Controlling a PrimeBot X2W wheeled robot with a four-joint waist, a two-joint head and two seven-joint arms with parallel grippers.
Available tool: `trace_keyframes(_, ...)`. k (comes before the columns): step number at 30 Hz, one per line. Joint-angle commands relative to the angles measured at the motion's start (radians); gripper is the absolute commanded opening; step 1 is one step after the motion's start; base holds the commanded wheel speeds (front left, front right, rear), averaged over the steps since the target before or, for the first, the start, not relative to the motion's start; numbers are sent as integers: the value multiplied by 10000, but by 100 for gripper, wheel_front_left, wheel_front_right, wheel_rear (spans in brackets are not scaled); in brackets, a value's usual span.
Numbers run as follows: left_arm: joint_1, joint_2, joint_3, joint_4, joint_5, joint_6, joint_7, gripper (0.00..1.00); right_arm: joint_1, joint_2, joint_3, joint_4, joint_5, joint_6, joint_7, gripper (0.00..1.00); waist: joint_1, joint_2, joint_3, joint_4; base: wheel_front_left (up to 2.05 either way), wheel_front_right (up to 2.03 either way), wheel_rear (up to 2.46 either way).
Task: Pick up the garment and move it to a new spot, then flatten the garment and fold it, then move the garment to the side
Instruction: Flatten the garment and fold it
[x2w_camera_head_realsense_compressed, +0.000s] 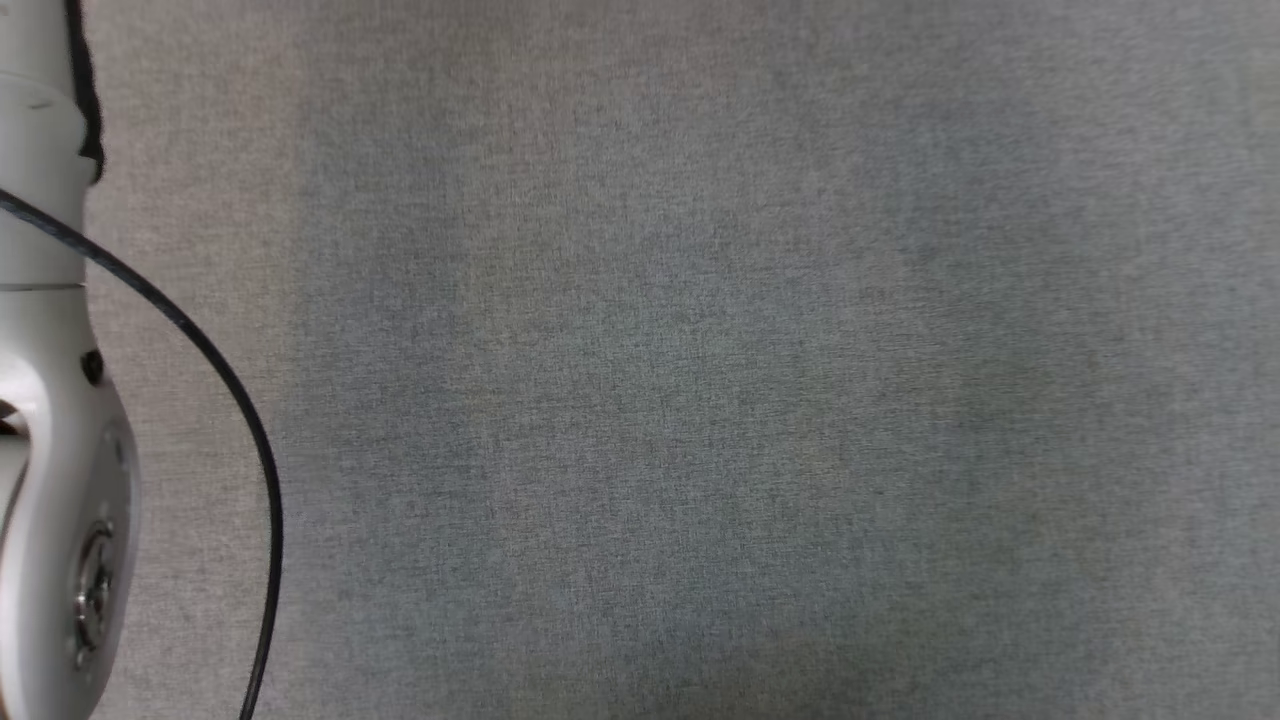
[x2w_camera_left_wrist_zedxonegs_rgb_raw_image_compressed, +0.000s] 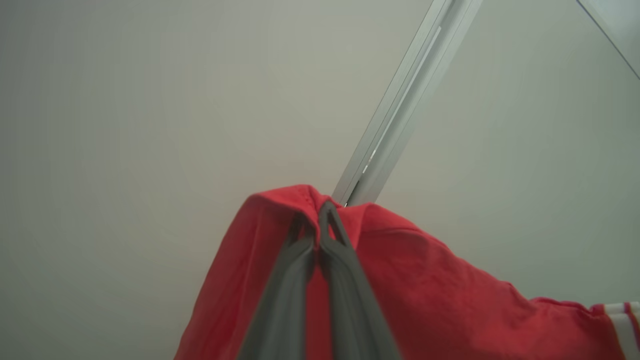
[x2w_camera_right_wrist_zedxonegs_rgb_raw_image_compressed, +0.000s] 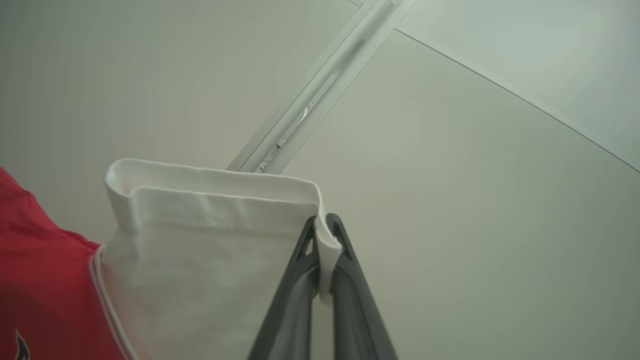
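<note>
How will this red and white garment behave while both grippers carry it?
Probably floppy: the garment drapes in soft folds off the left gripper. Likely light, since a pinch of its white edge in the right gripper holds it. That thin pinch could slip, so move gently.

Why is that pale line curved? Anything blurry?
Right wrist view: the wide lens bows the panel seam. Left wrist view: the fingers blur near the lens; the garment looks sharper. Head view: even light, no glare on the grey surface.

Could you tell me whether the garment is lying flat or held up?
Held up: garment pinched by left gripper at red cloth, right gripper at white edge.
</note>
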Motion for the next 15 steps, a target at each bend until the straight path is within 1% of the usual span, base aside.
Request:
trace_keyframes(1,-30,-45,-48,365,27,-197,-181,0,883,117,-55,-184,-180,-2,-9,0,0,0,309,89,0,0,0)
trace_keyframes(3,209,-82,-204,772,171,-405,-396,0,1449,166,-100,-493,-352,-2,-14,0,0,0,431,110,0,0,0)
trace_keyframes(6,636,-197,-416,1256,229,-651,-583,0,2501,272,-239,-678,-310,-4,-14,0,0,0,530,144,0,0,0)
trace_keyframes(12,1681,-233,-1027,1901,535,-782,-715,0,4443,290,-178,-1156,-85,-2,-17,0,0,0,341,168,0,0,0)
trace_keyframes(15,2049,-273,-1262,1846,458,-794,-718,0,4948,207,-106,-1316,74,-2,-17,0,0,0,199,166,0,0,0)
